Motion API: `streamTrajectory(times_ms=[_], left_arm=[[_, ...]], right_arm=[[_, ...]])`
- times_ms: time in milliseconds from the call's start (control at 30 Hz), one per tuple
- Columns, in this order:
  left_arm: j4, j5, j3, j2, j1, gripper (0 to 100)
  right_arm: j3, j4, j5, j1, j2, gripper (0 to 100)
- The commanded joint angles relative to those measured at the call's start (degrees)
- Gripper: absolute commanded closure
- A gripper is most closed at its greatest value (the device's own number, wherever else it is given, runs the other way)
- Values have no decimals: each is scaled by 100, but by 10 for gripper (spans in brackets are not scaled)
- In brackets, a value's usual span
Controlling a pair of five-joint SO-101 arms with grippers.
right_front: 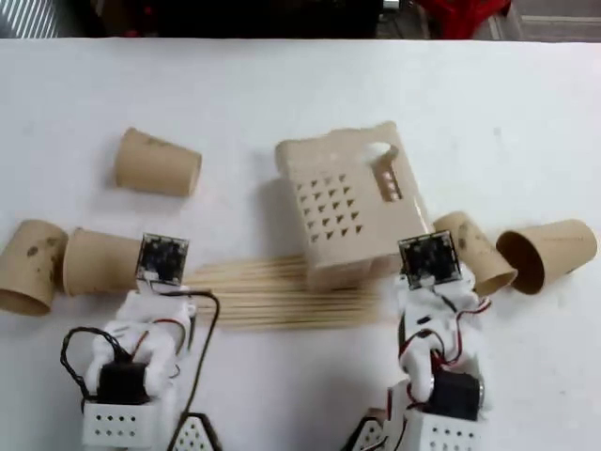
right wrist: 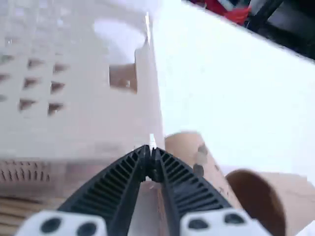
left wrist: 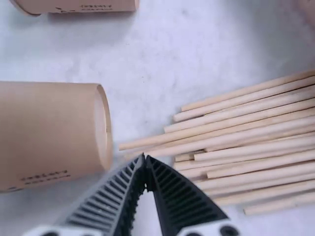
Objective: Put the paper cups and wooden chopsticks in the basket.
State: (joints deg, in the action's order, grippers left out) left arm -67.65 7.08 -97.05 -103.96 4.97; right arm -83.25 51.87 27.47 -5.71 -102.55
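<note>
The beige basket (right_front: 352, 202) lies mid-table with a perforated face turned up. A bundle of wooden chopsticks (right_front: 272, 291) lies flat in front of it, between the two arms. Several paper cups lie on their sides: one at the back left (right_front: 155, 163), two at the left (right_front: 33, 266) (right_front: 99, 261), two at the right (right_front: 474, 252) (right_front: 549, 254). My left gripper (left wrist: 146, 163) is shut and empty, its tips between a cup (left wrist: 49, 132) and the chopstick ends (left wrist: 246, 142). My right gripper (right wrist: 147, 153) is shut and empty at the basket's (right wrist: 74, 98) corner, beside a cup (right wrist: 189, 147).
The white table (right_front: 300, 85) has free room behind the basket and at the back right. The left arm (right_front: 141, 348) and right arm (right_front: 437, 366) stand at the front edge. Another cup (right wrist: 266, 196) lies past the right gripper, its mouth toward it.
</note>
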Motion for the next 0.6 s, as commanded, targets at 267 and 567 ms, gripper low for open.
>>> streamTrajectory(times_ms=[267,567], left_arm=[[-26,-62,0,-31,-57,975],[-26,-62,0,-31,-57,975]], right_arm=[[2655,356,88,92,1455,980],[5697,813,88,1270,6220,959]])
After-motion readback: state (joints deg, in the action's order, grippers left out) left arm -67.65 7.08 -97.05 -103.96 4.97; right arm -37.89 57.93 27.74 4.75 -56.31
